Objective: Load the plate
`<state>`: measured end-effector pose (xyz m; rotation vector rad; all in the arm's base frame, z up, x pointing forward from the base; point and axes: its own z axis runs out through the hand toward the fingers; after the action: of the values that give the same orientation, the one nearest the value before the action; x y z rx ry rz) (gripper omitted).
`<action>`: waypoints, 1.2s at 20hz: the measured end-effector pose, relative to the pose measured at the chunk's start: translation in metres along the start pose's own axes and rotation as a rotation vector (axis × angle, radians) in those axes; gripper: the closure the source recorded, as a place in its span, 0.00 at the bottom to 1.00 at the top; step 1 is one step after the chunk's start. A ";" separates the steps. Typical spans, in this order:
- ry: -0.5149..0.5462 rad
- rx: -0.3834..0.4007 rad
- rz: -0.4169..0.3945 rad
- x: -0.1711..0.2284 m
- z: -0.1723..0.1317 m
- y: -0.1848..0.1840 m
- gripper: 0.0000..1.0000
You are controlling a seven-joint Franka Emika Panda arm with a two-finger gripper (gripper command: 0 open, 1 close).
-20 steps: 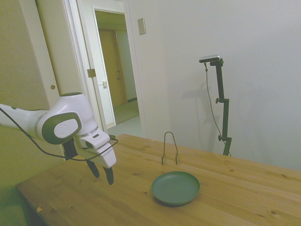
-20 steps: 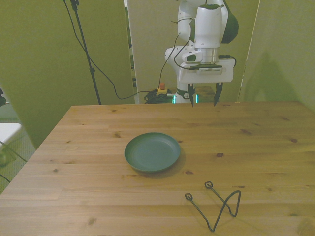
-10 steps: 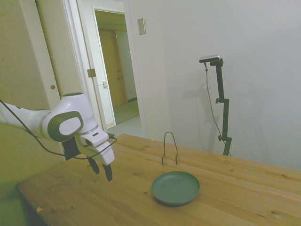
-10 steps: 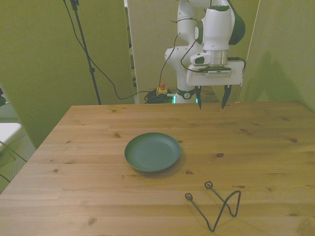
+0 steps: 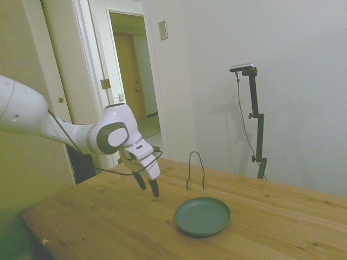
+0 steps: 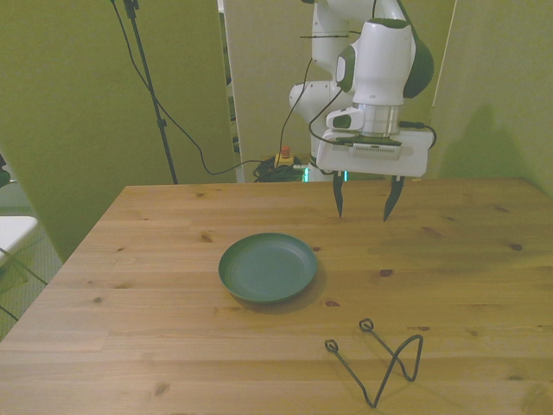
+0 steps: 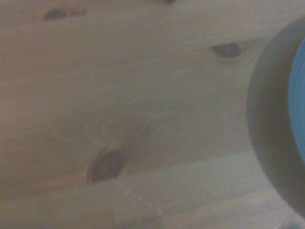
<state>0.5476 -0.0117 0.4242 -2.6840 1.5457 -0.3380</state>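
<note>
The dark green plate (image 5: 202,215) (image 6: 267,267) lies flat and empty on the wooden table (image 6: 173,346). My gripper (image 5: 148,187) (image 6: 362,205) hangs open above the table with nothing between its fingers, behind the plate and toward the front view's right of it. The thin dark wire rack (image 5: 196,169) (image 6: 378,356) stands on the table, near the front edge at the front view's right, apart from the plate. In the wrist view, a blurred edge of the plate (image 7: 279,119) shows over bare wood.
A doorway (image 5: 133,81) opens behind the table in the side view. Cables (image 6: 186,138) hang behind the table's far edge in the front view.
The arm has moved forward over the table, toward the plate. The gripper has stayed open. The plate and the wire rack have not moved.
</note>
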 end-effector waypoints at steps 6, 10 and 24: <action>0.044 -0.012 0.012 0.032 0.000 -0.020 0.00; 0.111 -0.049 0.013 0.054 0.000 -0.011 0.00; 0.139 -0.127 0.022 0.084 0.061 0.028 0.00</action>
<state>0.5763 -0.1031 0.3760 -2.7909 1.6867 -0.4499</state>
